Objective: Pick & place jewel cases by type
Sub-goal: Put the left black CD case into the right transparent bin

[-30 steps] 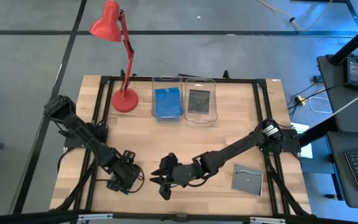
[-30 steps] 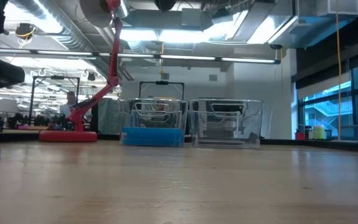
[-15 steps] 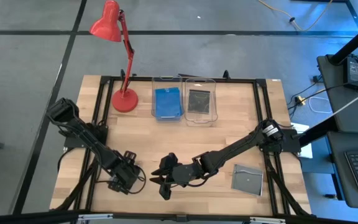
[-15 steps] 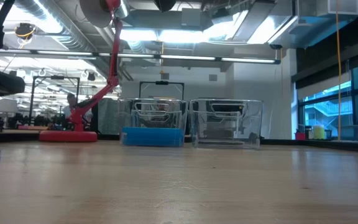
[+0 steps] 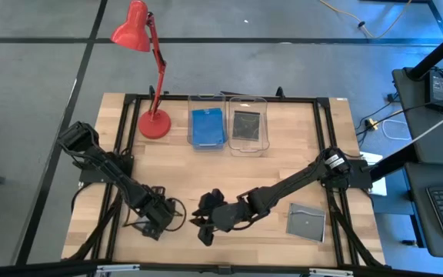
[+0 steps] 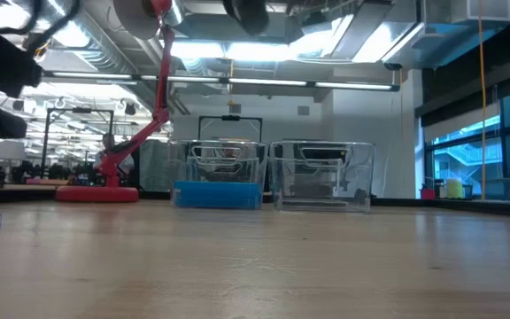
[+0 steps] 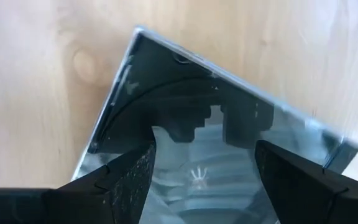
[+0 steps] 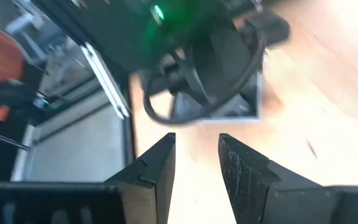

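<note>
My left gripper (image 5: pixel 156 221) is open near the table's near-left edge, pointing down over a smoky grey jewel case (image 7: pixel 185 81) that lies flat on the wood. The case shows between and beyond the two spread fingers (image 7: pixel 210 180). My right gripper (image 5: pixel 204 228) is held well up just to its right, open by a narrow gap (image 8: pixel 197 168) and facing the left gripper. Another grey case (image 5: pixel 306 221) lies flat near the table's near-right corner. Blue cases (image 5: pixel 208 127) sit in the left clear bin, and grey cases (image 5: pixel 248 125) in the right clear bin. My left gripper's fingers (image 7: pixel 126 177) stand over the grey case from above, one toward each side of it. I cannot tell whether they touch it.
A red desk lamp (image 5: pixel 154 121) stands at the far left, beside the two clear bins (image 6: pixel 321 175) at the far middle. Bare wood lies between the bins and the grippers. Black frame rails run along the table's left and right sides.
My left gripper has turned and come down a little, nearly in place, while its arm has swung. My right gripper has stayed almost still.
</note>
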Motion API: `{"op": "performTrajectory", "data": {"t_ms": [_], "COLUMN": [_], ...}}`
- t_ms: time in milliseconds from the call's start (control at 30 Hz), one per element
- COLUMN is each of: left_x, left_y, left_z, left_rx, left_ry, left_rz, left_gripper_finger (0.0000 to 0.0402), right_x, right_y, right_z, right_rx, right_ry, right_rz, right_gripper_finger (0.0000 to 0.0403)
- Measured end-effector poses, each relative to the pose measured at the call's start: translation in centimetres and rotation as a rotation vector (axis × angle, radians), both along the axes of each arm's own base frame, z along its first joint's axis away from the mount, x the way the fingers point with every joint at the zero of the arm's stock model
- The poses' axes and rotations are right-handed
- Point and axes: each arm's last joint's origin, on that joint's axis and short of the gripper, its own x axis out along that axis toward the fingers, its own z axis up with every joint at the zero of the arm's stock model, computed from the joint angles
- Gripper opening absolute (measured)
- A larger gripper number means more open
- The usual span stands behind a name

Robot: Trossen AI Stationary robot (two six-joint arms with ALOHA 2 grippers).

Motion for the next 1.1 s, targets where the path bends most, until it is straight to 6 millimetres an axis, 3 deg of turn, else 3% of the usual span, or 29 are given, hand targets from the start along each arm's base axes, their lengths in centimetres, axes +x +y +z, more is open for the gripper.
{"op": "performTrajectory", "data": {"t_ms": [333,600,767,1100], "left_x": [1.1,3.8,5.2,6.9], "left_y": [1.4,4.1,6.9,11.2], "left_z": [-0.1,0.1,0.1,0.2], "left_rx": [0.037,0.002,0.024,0.015], "left_ry": [-0.034,-0.131,-0.160,-0.210], "left_rz": [0.309,0.432,0.548,0.754], "left_gripper_finger": [0.0276,0.0276,0.0276,0.0276], "right_x": [-0.7,-1.3,-1.7,-1.7], "right_y": [-0.3,-0.4,0.2,0.7], "right_z": [-0.8,-1.5,-1.5,-2.1], "right_rx": [-0.093,-0.128,-0.185,-0.157], "right_ry": [0.109,0.200,0.201,0.137], "right_rz": [0.043,0.059,0.083,-0.166], "right_gripper_finger": [0.0126,0.0126,0.0126,0.0126]}}
